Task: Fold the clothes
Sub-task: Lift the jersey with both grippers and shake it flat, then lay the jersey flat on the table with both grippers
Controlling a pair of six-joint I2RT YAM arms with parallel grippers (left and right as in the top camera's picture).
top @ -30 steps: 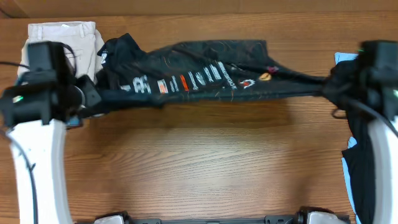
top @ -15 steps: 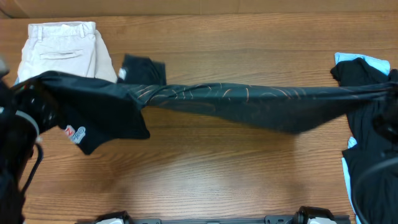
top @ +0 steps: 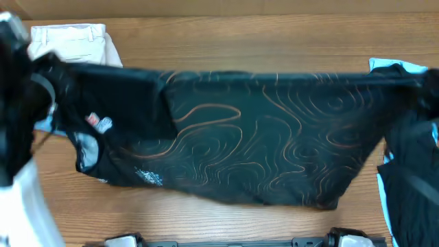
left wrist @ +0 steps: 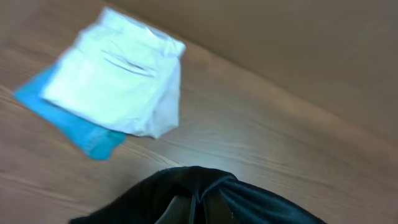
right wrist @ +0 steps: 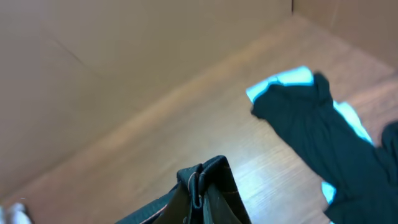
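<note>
**Shirt Held Spread Above Table**

The black shirt (top: 260,137) hangs stretched above the wooden table (top: 226,41), spanning nearly its width. The left gripper (left wrist: 198,208) pinches bunched fabric over the table's left end; the right gripper (right wrist: 200,186) pinches fabric over its right end. Beige trousers (top: 75,38) lie at the table's far-left corner.

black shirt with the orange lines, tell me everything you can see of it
The black shirt is thin, smooth, sporty-looking fabric covered in fine orange contour lines, with a small white-and-red logo and white print near its left end. It is spread wide in the air, its top edge taut between the left gripper and the right gripper, each pinching a bunched corner. The rest hangs as a sheet; whether its lower edge touches the table is unclear.
</note>
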